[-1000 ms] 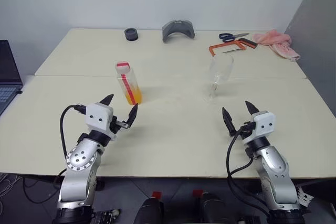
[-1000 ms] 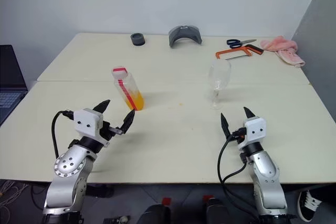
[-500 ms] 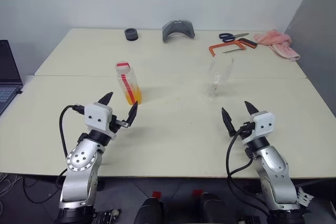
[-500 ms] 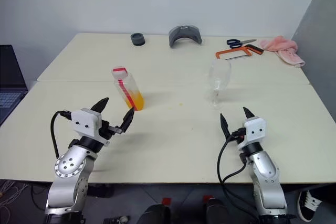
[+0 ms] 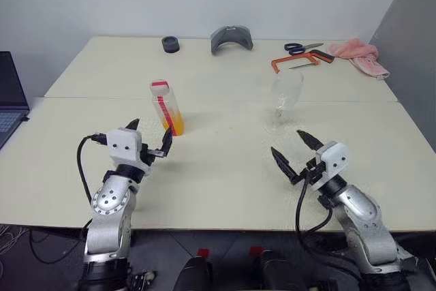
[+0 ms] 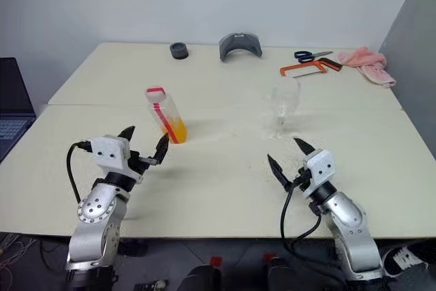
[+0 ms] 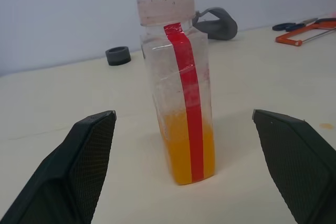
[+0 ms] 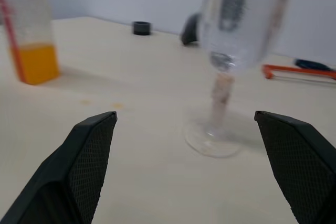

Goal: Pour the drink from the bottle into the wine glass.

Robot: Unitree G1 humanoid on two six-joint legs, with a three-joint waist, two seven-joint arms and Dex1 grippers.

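The bottle (image 7: 178,103) looks like clear plastic, its cap (image 7: 166,6) matt. The wine glass (image 8: 231,51) is glossy glass. The surface (image 5: 225,168) is smooth and matt.

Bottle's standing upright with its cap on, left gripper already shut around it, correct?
Not quite. The bottle stands upright with its cap on, but the left gripper is open, fingers apart on either side of it without touching, as the left wrist view shows.

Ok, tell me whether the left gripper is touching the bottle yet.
Apart. In the left wrist view the left gripper is open, its fingers well clear of the bottle on both sides.
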